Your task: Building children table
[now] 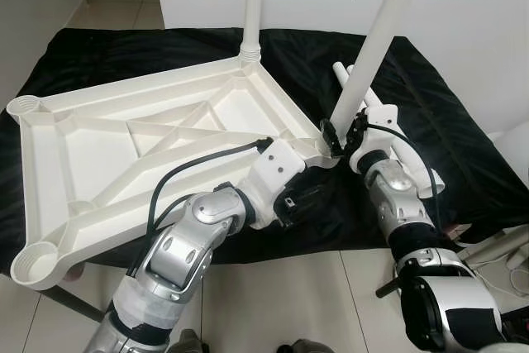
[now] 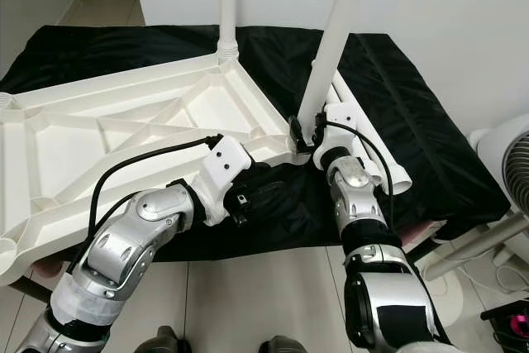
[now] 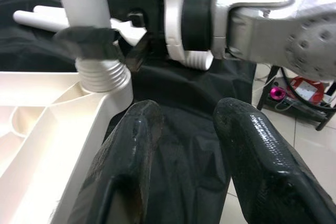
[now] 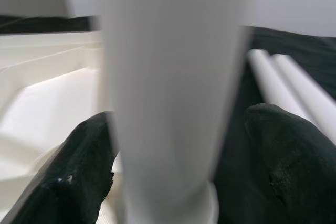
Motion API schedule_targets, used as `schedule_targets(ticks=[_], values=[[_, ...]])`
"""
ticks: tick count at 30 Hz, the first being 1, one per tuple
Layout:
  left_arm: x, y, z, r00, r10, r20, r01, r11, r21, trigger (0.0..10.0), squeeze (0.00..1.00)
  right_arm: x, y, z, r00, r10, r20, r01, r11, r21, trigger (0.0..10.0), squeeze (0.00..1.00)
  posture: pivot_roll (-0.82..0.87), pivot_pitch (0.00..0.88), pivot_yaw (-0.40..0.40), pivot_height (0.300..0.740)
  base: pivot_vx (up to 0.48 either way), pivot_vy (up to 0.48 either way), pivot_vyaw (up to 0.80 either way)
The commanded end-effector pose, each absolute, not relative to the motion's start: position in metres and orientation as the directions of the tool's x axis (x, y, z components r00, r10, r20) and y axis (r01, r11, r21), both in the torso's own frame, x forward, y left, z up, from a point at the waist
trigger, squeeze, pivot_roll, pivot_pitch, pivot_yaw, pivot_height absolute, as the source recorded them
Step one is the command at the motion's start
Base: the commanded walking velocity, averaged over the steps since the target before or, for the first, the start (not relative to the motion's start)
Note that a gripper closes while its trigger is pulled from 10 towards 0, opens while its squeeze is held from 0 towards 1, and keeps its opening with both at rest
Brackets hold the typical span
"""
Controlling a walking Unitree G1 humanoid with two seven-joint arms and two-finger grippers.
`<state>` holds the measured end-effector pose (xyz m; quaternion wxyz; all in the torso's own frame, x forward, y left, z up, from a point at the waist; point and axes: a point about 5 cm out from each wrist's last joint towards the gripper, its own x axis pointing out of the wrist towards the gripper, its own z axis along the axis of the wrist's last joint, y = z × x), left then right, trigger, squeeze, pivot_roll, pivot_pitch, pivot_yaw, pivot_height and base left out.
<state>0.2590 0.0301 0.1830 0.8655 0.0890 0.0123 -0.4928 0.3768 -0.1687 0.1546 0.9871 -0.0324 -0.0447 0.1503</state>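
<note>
A white plastic tabletop (image 1: 140, 142) lies upside down on a black cloth (image 1: 99, 51), filling the left and centre of the left eye view, its ribbed underside facing up. Open round sockets sit at its upper-left corner (image 1: 27, 106) and lower-left corner (image 1: 35, 264). At the top centre, a white leg (image 1: 253, 6) stands upright in the far corner socket. In the lower middle, the left gripper (image 3: 184, 145) hangs just below the tabletop's near right edge over the cloth, its two black fingers (image 3: 131, 150) a narrow gap apart with nothing between them. Right of centre, a second leg (image 1: 376, 39) rises tilted from the near right corner socket, and the right gripper (image 1: 343, 134) stands open around it just above the threaded collar (image 3: 102, 72), one finger on each side. Further right, spare legs (image 1: 397, 146) lie on the cloth beside the right arm.
</note>
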Motion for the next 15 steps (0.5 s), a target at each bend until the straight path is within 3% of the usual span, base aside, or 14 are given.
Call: schedule_targets(ticks=[1,5,12,13,14,15], values=[[0.2591,0.0302,0.1835,0.527,-0.843,-0.109,0.846,0.508,0.162,10.0,0.0,0.3774,-0.1679,0.154,0.941,0.333,0.065,-0.326,0.94,-0.1,10.0,0.0,-0.06,0.007,-0.021,0.74,0.0,0.0,0.0],[0.2602,0.0313,0.1851,0.529,-0.842,-0.108,0.844,0.509,0.165,10.0,0.0,0.381,-0.1635,0.1552,0.904,0.428,0.007,-0.424,0.897,-0.127,10.0,0.0,-0.05,0.005,-0.018,0.74,0.0,0.0,0.0],[0.2613,0.0322,0.186,0.534,-0.838,-0.108,0.841,0.514,0.17,10.0,0.0,0.3842,-0.1634,0.1536,0.886,0.461,-0.048,-0.462,0.874,-0.152,9.9,0.0,-0.05,0.008,-0.014,0.74,0.0,0.0,0.0],[0.2617,0.0327,0.1864,0.537,-0.837,-0.108,0.839,0.516,0.171,10.0,0.0,0.3845,-0.1633,0.1521,0.881,0.468,-0.065,-0.473,0.868,-0.151,5.0,0.0,-0.04,0.01,-0.012,0.74,0.0,0.0,0.0],[0.262,0.0333,0.1869,0.539,-0.835,-0.108,0.838,0.518,0.172,10.0,0.0,0.3844,-0.1638,0.1498,0.878,0.471,-0.081,-0.478,0.865,-0.151,2.8,0.0,-0.04,0.013,-0.011,0.74,0.0,0.0,0.0],[0.2621,0.0337,0.1871,0.54,-0.835,-0.108,0.837,0.519,0.172,10.0,0.0,0.3842,-0.1642,0.1483,0.877,0.473,-0.09,-0.481,0.864,-0.15,2.8,0.0,-0.04,0.013,-0.011,0.74,0.0,0.0,0.0]])
